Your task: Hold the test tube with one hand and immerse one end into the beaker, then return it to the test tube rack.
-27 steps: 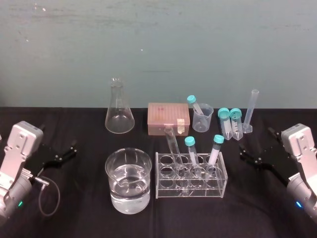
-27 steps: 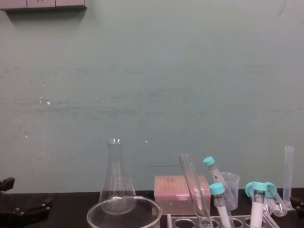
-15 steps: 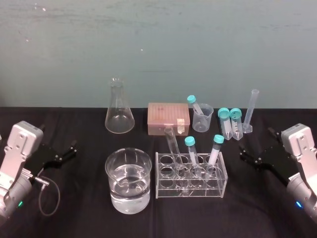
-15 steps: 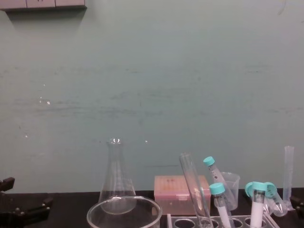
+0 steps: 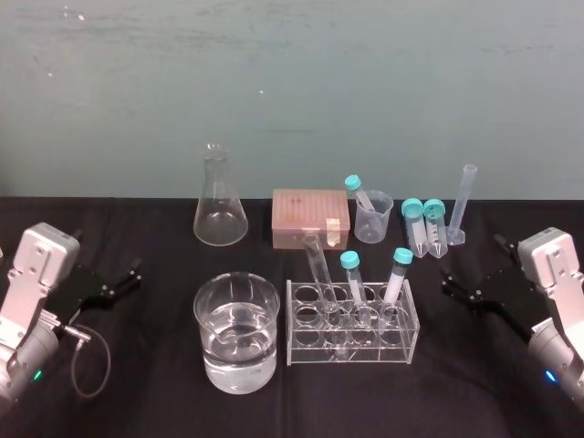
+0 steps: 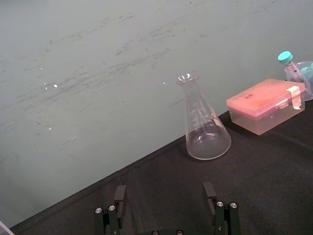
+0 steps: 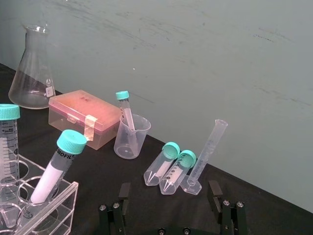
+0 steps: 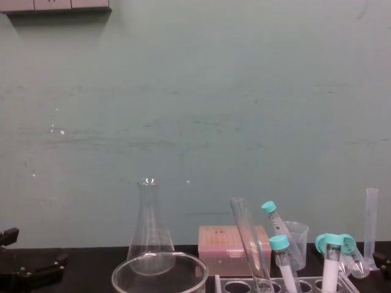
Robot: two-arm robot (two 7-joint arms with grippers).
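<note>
The test tube (image 5: 318, 269) leans in the left part of the test tube rack (image 5: 365, 352), beside the beaker (image 5: 208, 315) on the desk (image 5: 155, 401). The left claw (image 5: 126, 276) and right claw (image 5: 452, 284) sit well apart from it at either side, both spread wide and holding nothing.

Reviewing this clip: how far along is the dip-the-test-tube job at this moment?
Done: nothing that shows. The test tube leans in the test tube rack, beside the beaker. In hand: nothing; the left gripper and the right gripper sit open and empty, far out to either side. Left: seemingly everything (grasp, dip, return), though a finished run would look the same.
</note>
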